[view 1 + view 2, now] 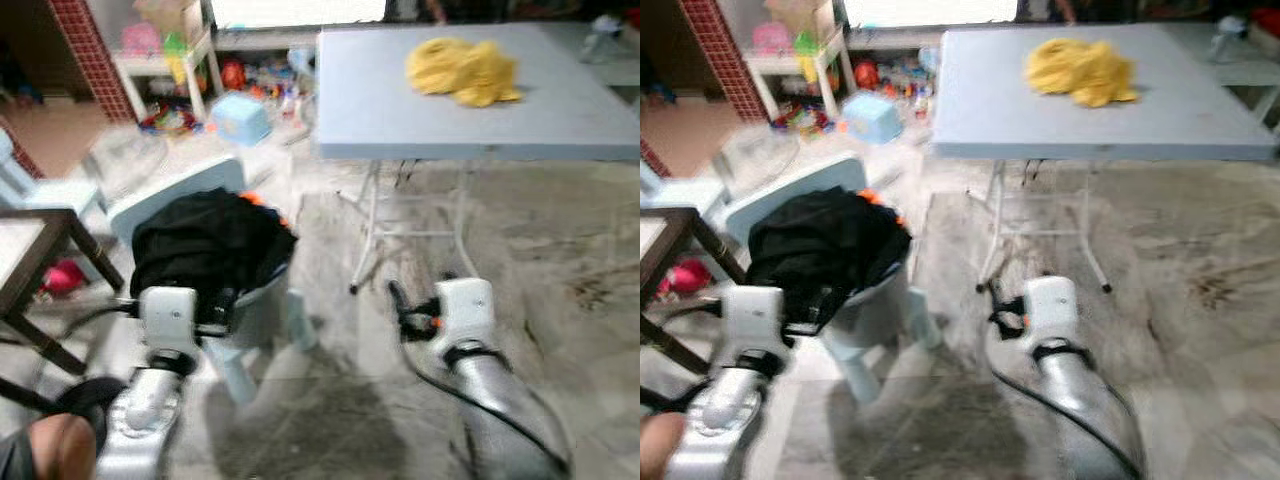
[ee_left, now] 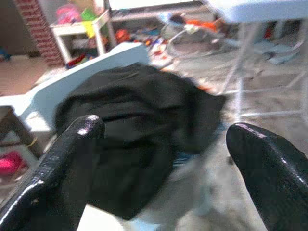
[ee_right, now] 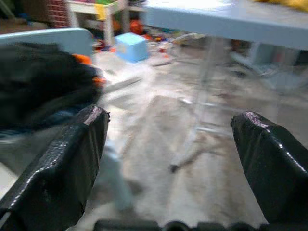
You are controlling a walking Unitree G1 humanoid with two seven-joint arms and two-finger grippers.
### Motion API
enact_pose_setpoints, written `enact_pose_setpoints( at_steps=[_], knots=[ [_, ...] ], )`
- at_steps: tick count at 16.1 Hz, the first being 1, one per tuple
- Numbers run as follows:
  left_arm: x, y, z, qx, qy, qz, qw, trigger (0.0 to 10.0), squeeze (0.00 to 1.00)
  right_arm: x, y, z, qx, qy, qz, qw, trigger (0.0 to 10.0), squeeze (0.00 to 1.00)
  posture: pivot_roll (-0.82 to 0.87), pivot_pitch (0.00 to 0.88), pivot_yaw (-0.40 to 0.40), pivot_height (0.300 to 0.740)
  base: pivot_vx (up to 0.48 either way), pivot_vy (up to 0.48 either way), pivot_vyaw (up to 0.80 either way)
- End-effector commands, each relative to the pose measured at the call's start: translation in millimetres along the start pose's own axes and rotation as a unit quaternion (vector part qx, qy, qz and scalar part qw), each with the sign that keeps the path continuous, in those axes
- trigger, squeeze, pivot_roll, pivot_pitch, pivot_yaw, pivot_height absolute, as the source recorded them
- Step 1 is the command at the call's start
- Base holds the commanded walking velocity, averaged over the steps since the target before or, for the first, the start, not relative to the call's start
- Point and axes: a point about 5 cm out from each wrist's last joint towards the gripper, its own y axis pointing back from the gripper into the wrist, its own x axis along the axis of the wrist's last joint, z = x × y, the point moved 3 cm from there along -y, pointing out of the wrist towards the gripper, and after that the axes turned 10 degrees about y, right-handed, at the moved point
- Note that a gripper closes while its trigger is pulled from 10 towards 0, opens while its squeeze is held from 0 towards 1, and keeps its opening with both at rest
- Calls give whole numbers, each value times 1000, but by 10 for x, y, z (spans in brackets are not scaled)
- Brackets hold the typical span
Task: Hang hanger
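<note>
Left wrist view shows the left gripper (image 2: 163,159) held wide open toward a crumpled black garment (image 1: 205,245) on a pale blue plastic chair (image 1: 165,205), the right gripper (image 3: 175,159) equally open, while no hanger can be made out.

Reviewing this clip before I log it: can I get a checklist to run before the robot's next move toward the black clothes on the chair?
1. Left gripper open: ok, fingers wide apart, nothing between them.
2. Right gripper open and free: ok.
3. Black garment within view of the left gripper: ok, it lies heaped on the light blue chair just ahead.
4. Hanger located: cannot tell; only an orange bit peeks from under the garment.
5. Image sharp enough to aim: not ok, head views are blurred.
6. Folding table with yellow cloth apart from the arms: ok.
</note>
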Motion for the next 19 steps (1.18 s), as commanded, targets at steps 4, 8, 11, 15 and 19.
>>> enact_pose_setpoints(
  at_steps=[4, 8, 11, 15, 19],
  knots=[
    [-6, -11, 31, -3, 11, -3, 1000, 10000, 0, -4, 23, 56, -7, 10, 0, 1000, 10000, 0, 48, 115, 2, 740, 173, 165, 0],
    [-5, -22, 48, -6, 13, -5, 1000, 10000, 0, -1, 9, 54, -10, 2, 1, 1000, 10000, 0, 49, 115, 0, 740, 0, 0, 0],
    [-16, -24, 50, -4, 17, -8, 1000, 10000, 0, -2, 9, 46, -7, 6, 1, 1000, 10000, 0, 47, 114, 1, 740, 0, 0, 0],
    [-16, -31, 54, -6, 18, -10, 1000, 10000, 0, -1, 9, 44, -8, 6, 0, 1000, 10000, 0, 45, 115, 2, 740, 0, -341, 0],
    [-11, -33, 52, -7, 18, -10, 1000, 10000, 0, 0, 9, 40, -7, 6, 0, 1000, 10000, 0, 47, 120, 4, 740, 0, -369, 0]
  ],
)
